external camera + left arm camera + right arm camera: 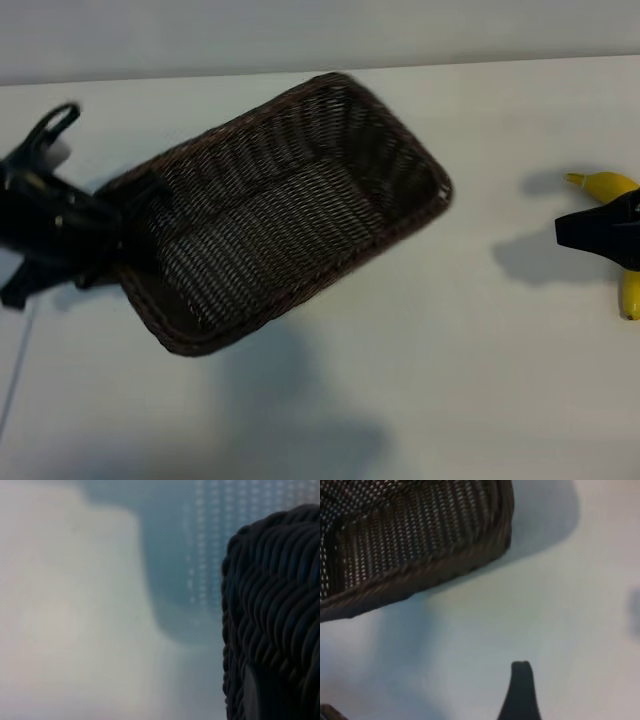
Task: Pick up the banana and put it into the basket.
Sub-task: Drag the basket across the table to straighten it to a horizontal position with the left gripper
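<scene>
The dark brown wicker basket (290, 215) lies slantwise in the middle of the exterior view, and nothing is in it. My left gripper (135, 215) is shut on the rim of its left short end. The braided rim (275, 605) fills one side of the left wrist view. At the right edge lies the yellow banana (610, 187), curved, with its stem toward the back. My right gripper (590, 232) hangs over its middle and hides that part. It is open, and one dark fingertip (521, 672) shows over bare table. The right wrist view shows a basket corner (420, 555) but not the banana.
The white table (450, 380) spreads all round. A broad shadow (300, 400) falls on it in front of the basket. The table's far edge (500, 62) meets a pale wall behind the basket.
</scene>
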Robot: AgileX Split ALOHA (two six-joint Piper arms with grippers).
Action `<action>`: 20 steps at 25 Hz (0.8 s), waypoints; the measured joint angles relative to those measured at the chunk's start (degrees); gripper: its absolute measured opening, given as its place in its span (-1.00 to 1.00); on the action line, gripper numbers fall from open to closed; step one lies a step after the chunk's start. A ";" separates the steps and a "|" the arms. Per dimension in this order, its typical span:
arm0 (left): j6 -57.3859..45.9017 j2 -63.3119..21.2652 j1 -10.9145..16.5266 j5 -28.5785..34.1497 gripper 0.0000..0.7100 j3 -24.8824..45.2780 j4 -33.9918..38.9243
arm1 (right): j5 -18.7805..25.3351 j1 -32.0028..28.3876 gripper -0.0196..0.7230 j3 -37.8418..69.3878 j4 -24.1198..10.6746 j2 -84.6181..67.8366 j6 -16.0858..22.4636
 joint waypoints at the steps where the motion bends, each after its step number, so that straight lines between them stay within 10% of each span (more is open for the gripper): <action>1: 2.67 1.37 0.00 1.70 -0.55 -2.42 0.00 | 0.01 0.00 0.63 0.00 0.00 0.00 0.00; 11: 23.34 16.93 0.00 20.94 -0.55 -26.49 1.58 | -0.07 0.00 0.63 0.00 0.00 0.00 0.59; 20: 27.37 25.84 -0.89 20.66 -0.55 -30.93 1.83 | -0.07 0.00 0.63 0.00 0.00 0.00 0.65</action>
